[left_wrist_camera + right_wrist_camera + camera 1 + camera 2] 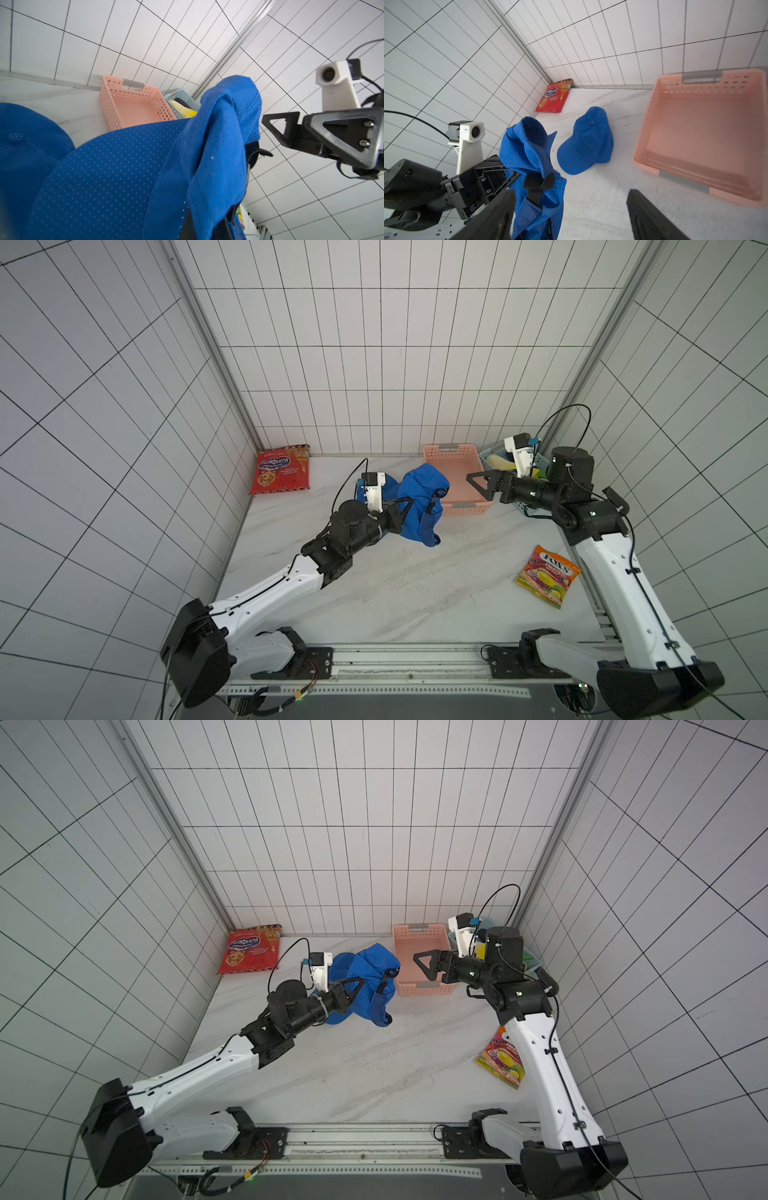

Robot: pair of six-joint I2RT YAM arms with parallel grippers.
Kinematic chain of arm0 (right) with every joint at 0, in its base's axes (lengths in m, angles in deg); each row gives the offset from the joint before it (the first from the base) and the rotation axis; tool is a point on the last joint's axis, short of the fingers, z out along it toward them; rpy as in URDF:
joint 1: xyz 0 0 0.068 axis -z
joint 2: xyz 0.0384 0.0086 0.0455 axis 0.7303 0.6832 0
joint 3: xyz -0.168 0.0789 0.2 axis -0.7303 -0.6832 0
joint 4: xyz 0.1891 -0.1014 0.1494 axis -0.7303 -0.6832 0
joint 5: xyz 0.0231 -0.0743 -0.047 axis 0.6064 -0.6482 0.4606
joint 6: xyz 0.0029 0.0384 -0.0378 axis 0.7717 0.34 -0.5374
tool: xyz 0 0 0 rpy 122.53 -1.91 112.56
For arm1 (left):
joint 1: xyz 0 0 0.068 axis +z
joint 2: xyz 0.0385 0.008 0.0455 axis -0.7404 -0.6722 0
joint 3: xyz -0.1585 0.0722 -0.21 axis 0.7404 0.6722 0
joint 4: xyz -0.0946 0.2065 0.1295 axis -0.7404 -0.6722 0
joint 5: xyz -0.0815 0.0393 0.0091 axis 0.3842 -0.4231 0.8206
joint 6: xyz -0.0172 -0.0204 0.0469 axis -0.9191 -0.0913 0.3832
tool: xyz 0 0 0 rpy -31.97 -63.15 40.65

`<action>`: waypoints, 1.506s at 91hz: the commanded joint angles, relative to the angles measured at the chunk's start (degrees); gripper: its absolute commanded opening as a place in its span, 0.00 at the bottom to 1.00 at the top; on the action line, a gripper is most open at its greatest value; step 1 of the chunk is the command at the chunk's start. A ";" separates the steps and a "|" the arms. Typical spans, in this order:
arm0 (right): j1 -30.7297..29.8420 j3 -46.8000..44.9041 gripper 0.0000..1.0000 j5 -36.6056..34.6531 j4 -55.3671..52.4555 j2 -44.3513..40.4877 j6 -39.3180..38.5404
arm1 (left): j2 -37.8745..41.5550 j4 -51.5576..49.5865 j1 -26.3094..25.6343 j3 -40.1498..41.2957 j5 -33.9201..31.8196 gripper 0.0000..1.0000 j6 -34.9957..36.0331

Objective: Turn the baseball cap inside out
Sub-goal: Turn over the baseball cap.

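The blue baseball cap (419, 497) (372, 977) hangs crumpled above the table, its black strap (536, 182) dangling. My left gripper (409, 506) (361, 986) is shut on the cap's cloth, and its tips are buried in the folds (207, 228). My right gripper (478, 485) (422, 965) stands open just right of the cap, over the pink basket, touching nothing. In the right wrist view its fingers (496, 218) spread wide with the cap (529, 149) beside one of them.
A second blue cap (587, 141) (390, 489) lies on the table behind the held one. A pink basket (446, 448) and a light blue basket (490, 452) stand at the back right. A red cookie bag (280, 470) leans at the back left. A candy bag (546, 574) lies at the right.
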 commanded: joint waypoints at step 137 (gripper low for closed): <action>-36.62 0.96 0.49 -50.83 -3.91 14.81 8.19 | -1.18 -5.75 -2.61 -4.79 -13.72 0.00 -7.24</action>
